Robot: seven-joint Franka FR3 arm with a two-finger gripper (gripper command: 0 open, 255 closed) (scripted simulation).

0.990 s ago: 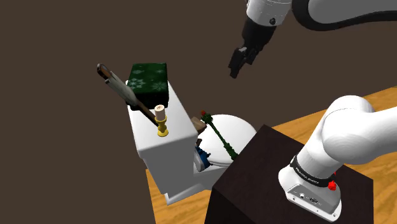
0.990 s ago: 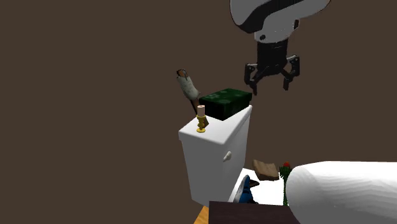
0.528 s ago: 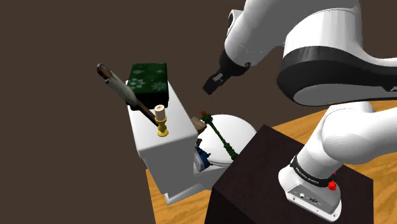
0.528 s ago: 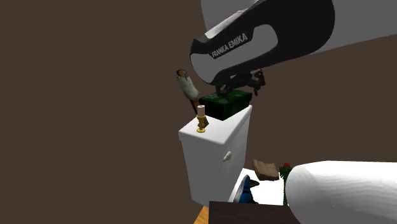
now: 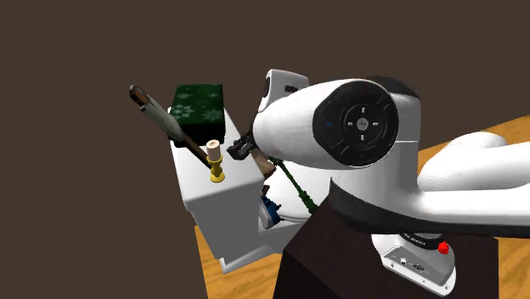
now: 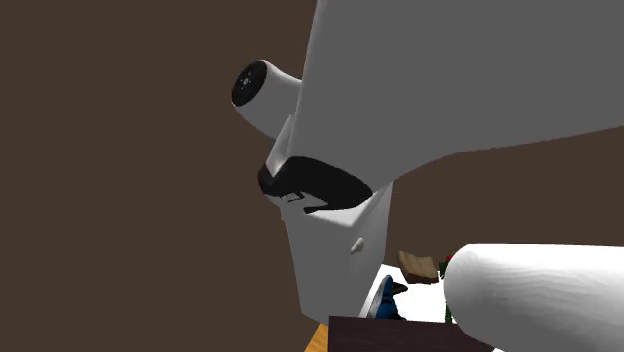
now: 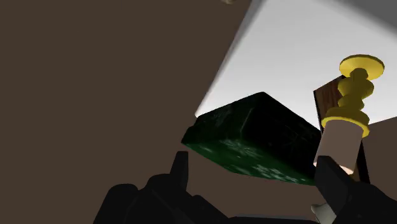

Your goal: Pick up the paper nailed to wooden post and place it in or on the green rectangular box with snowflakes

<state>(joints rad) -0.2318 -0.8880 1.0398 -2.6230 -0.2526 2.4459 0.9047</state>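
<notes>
A brown wooden post with a pale paper (image 5: 160, 115) on it leans across the far left corner of the white toilet tank (image 5: 222, 202). The dark green box with snowflakes (image 5: 198, 105) lies on the tank's far end. My gripper (image 5: 240, 149) hangs low over the tank, just right of a candle on a gold holder (image 5: 216, 161), and the arm partly hides it. In the wrist view the fingers (image 7: 181, 173) stand apart with nothing between them, so the gripper (image 7: 257, 181) is open, facing the green box (image 7: 254, 140). The candle (image 7: 351, 102) and a brown wooden piece (image 7: 327, 97) are beside it.
A white toilet bowl (image 5: 316, 174) lies below the tank, with a green stem with a red tip (image 5: 293, 180) and a blue item (image 5: 270, 208) by it. My arm (image 6: 450, 80) blocks much of the second exterior view above the tank (image 6: 330, 260). The dark stand (image 5: 331, 255) sits on a wooden floor.
The arm has swung down and to the shoulder view's left. The gripper dropped from high right of the tank to just beside the candle. The arm now covers the box in the second exterior view.
</notes>
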